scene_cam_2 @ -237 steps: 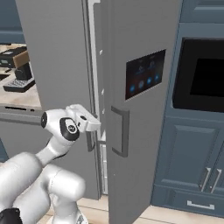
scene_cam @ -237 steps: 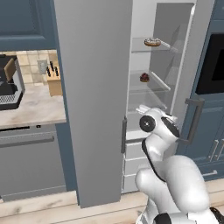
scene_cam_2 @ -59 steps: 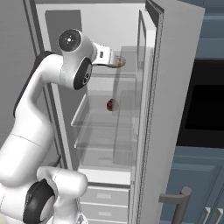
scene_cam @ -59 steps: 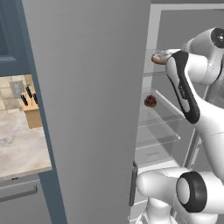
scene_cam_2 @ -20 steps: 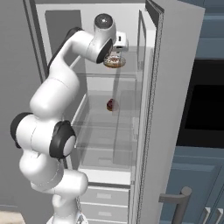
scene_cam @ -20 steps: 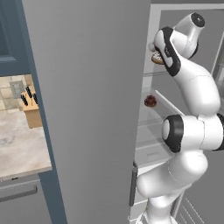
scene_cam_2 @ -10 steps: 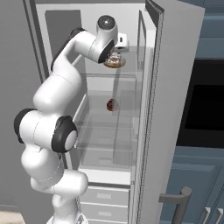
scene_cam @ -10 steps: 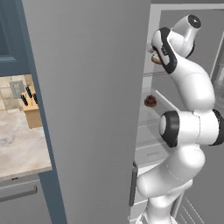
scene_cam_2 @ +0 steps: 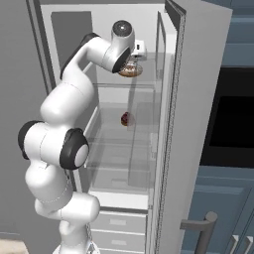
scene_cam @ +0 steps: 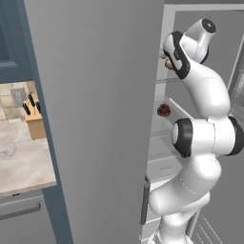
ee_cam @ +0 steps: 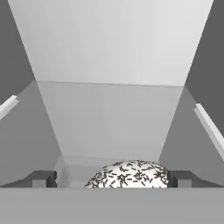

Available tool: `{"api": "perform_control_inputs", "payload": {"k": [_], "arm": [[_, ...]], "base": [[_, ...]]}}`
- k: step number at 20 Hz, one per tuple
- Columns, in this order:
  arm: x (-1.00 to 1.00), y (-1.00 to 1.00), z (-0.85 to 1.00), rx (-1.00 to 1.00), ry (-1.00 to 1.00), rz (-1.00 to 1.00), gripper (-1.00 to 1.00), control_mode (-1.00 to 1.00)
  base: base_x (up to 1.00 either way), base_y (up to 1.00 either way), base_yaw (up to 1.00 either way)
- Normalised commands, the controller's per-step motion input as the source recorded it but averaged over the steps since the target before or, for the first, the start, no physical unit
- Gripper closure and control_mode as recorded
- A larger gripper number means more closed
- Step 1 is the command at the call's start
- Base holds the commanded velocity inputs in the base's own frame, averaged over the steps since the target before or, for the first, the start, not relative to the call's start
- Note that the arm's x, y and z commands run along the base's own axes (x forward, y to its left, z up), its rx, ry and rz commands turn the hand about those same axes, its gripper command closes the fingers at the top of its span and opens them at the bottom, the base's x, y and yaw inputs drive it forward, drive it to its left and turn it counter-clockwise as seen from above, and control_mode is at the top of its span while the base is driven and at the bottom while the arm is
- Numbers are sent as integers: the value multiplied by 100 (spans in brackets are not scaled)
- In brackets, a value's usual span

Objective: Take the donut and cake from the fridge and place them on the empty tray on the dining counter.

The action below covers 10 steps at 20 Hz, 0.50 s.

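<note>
The gripper [ee_cam: 112, 179] stands fully spread, one dark fingertip on each side of the donut [ee_cam: 129, 174], with daylight only between the left tip and the icing; nothing is pinched yet. The donut, white-iced and dark-speckled, lies flat on the top glass shelf [scene_cam_2: 149, 85] of the fridge [scene_cam_2: 168, 149], seen from the right base view just under the hand. That straddling stance reads as a pre-grasp: the fingers are set wide so they can close across the ring's outer edge, and the judgement is that closing is the step in hand. Taking the donut as the landmark, the cake [scene_cam_2: 126, 118], small, round and dark reddish-brown, sits on the next shelf directly below it and is untouched; it appears from the left base view [scene_cam: 163, 110] around the middle of the shelf. Behind the donut the pale back wall of the compartment rises, and shelf rails run along either side. The arm reaches up and in from below the donut, elbow folded, because the top shelf is high. To the right of the donut stands the open fridge door [scene_cam_2: 193, 124]; well to its left, beyond the grey fridge side, a knife block [scene_cam: 32, 119] rests on a wall counter [scene_cam: 21, 162]. Both items remain to be carried out.
</note>
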Motion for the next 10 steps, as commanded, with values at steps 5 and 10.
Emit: {"api": "perform_control_inputs", "payload": {"k": [5, 10], "arm": [[0, 4, -1, 0, 3, 0, -100, -100], [-2, 0, -9, 2, 1, 0, -100, -100]], "base": [[0, 0, 0], [0, 0, 0]]}}
